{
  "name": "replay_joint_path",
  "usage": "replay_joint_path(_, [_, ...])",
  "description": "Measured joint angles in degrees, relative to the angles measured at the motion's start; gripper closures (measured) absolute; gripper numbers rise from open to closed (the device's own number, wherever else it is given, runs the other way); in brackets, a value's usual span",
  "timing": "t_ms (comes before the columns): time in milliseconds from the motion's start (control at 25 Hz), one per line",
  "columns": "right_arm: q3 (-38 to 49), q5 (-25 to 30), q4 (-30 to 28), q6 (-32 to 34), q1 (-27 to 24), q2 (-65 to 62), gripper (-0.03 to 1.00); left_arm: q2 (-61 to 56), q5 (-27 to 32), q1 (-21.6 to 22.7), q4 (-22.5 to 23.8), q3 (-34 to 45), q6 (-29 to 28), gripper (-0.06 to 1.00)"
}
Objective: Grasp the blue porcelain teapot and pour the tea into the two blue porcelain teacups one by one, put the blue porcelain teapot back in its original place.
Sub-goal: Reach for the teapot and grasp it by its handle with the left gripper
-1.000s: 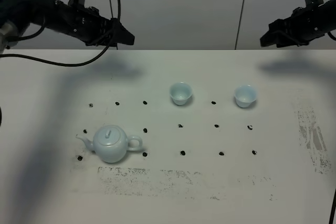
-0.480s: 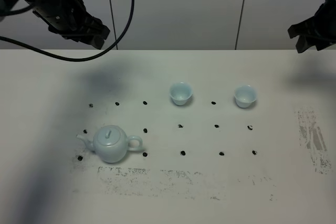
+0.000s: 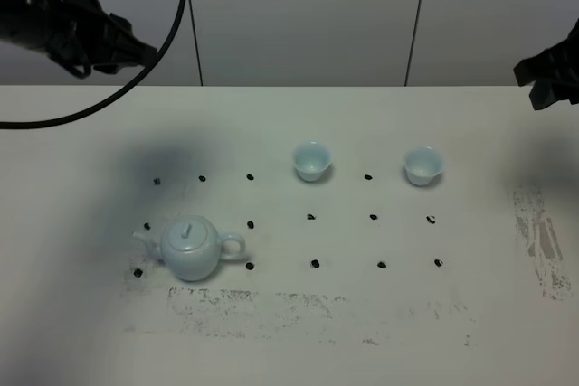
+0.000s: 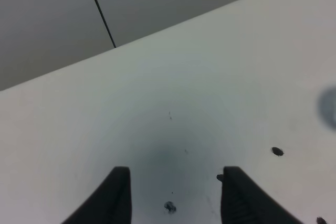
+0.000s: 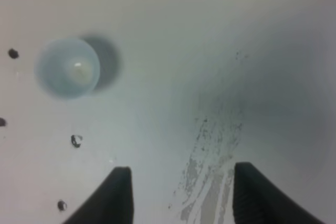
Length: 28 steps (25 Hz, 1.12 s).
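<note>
Your left claw (image 4: 176, 187), jaws parted and empty like the right claw (image 5: 178, 187), hangs well apart from the pale-blue round-bellied porcelain teapot (image 3: 190, 249); approach off-line and you'll knock its spout (image 3: 143, 240).

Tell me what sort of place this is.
Most likely a robotics lab test bench: a white table marked with a grid of black dots, black robot arms above it, and a teapot and two teacups set out.

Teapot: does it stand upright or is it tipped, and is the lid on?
Upright, lid on. The teapot sits on its base on the table, with the lid on top.
</note>
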Motion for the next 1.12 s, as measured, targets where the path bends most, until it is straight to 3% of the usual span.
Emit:
replay_joint_path(240, [15.52,-7.39,-0.55,0.53,0.0,-13.22,0.55,-7.52,-9.74,0.0,0.32,10.52,0.09,0.52])
replay_joint_path(520, [29.23,-11.89,-0.71,2.01,0.0,-30.27,0.55,-8.51,-12.25,0.0,0.32,11.98,0.09,0.52])
replay_joint_path(720, [36.59,-11.83,-0.75,3.16,0.0,-41.28,0.55,-8.51,-14.06,0.0,0.32,11.98,0.09,0.52])
replay_joint_path(1000, [45.17,-9.84,-0.75,3.53,0.0,-57.2,0.55,-8.51,-13.7,0.0,0.32,11.98,1.47,0.32])
replay_joint_path(1120, [47.84,-7.02,-0.75,3.53,0.0,-63.77,0.55,-8.51,-13.57,0.0,0.32,11.98,1.64,0.29])
